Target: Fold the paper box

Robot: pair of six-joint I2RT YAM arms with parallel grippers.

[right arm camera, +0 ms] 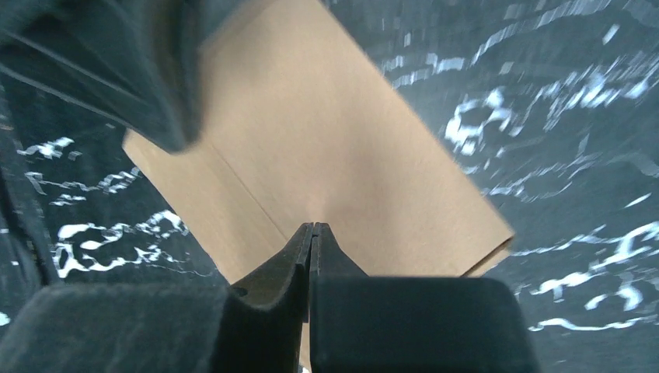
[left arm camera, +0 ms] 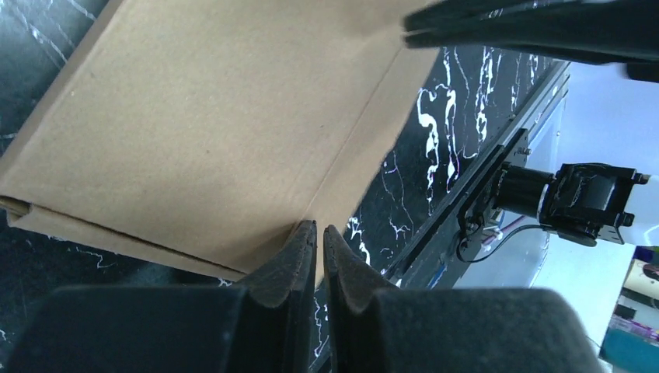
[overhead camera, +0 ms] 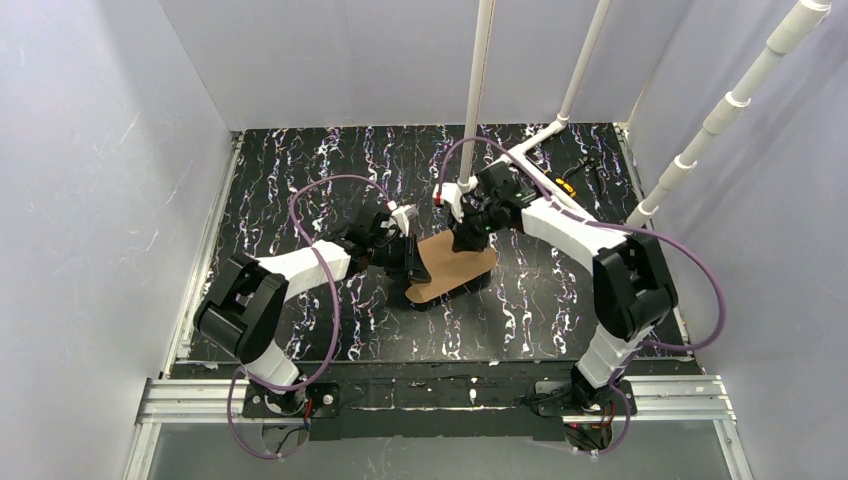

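The paper box (overhead camera: 455, 266) is plain brown cardboard, closed and with some depth, on the black marbled table between my two arms. My left gripper (overhead camera: 411, 252) is at its left edge; in the left wrist view its tips (left arm camera: 319, 229) are almost together, with nothing between them, against the box's top panel (left arm camera: 202, 132) near a crease. My right gripper (overhead camera: 468, 236) is over the box's far edge. In the right wrist view its tips (right arm camera: 312, 227) are shut and rest on the top panel (right arm camera: 350, 148). Each wrist view shows the other gripper as a dark blur.
White pipes (overhead camera: 478, 90) rise from the table's back right. A small yellow and orange marker (overhead camera: 566, 185) lies at the back right. White walls enclose three sides. An aluminium rail (overhead camera: 440, 395) runs along the near edge by the arm bases.
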